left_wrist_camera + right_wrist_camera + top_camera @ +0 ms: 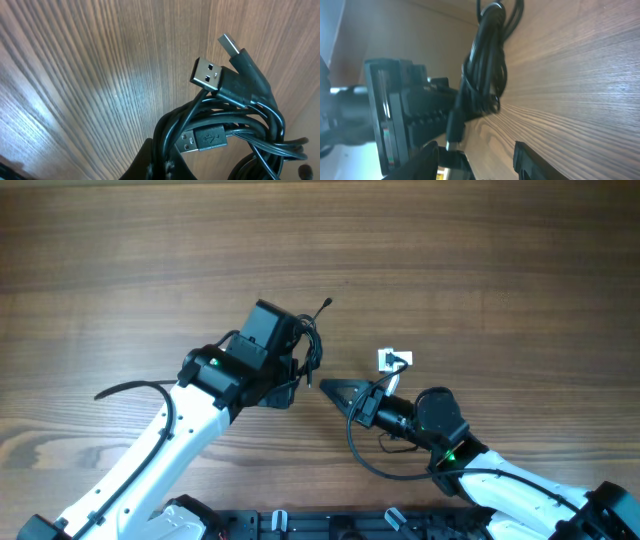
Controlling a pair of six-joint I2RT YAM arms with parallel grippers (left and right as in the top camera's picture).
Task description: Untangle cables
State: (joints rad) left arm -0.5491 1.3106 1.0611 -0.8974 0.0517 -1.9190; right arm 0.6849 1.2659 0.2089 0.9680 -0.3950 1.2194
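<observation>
Near the middle of the table, the left gripper pinches the bundled cables; the right gripper, just beside, has its jaws spread and empty.

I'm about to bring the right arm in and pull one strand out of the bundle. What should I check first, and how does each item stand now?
1. Left gripper shut on the cable bundle: ok.
2. Right gripper open, nothing between its fingers: ok.
3. Right gripper pointed toward the bundle: ok.
4. A plug end exposed to grab: ok, a USB plug sticks out.
5. Which strand that plug belongs to: cannot tell, the loops overlap.
6. Bundle lifted off the table: ok.
</observation>
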